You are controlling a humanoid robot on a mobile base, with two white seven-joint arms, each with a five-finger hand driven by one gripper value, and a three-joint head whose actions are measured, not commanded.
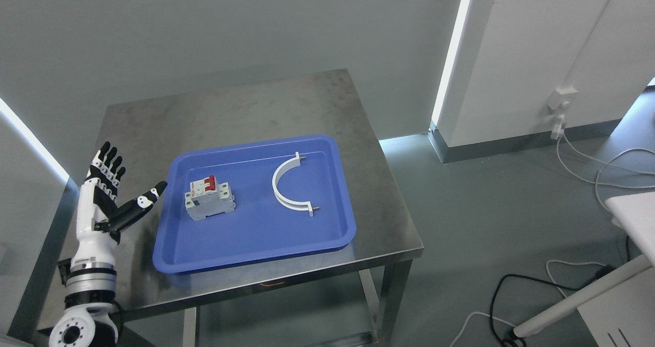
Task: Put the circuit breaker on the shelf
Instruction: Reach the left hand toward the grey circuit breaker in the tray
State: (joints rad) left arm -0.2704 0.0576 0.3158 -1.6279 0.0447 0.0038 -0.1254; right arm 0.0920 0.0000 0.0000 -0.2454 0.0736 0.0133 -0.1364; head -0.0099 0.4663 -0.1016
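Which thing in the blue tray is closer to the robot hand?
The circuit breaker, the grey box with red switches. It sits on the tray's left side, near the open left robot hand. The white curved piece lies farther right.

A stainless-steel desk (230,106) with a dull, smudged top stands on square metal legs, with a lower shelf (286,331) partly visible beneath its near edge. One thing lies directly on the top: a blue plastic tray (256,244), rectangular with rounded corners and a raised rim. It sits nearer the desk's front edge than its far edge, with its right side close to the desk's right edge and its front rim close to the front edge. It is turned slightly askew to the desk's edges. The far half of the top and a strip along the left edge are bare metal.
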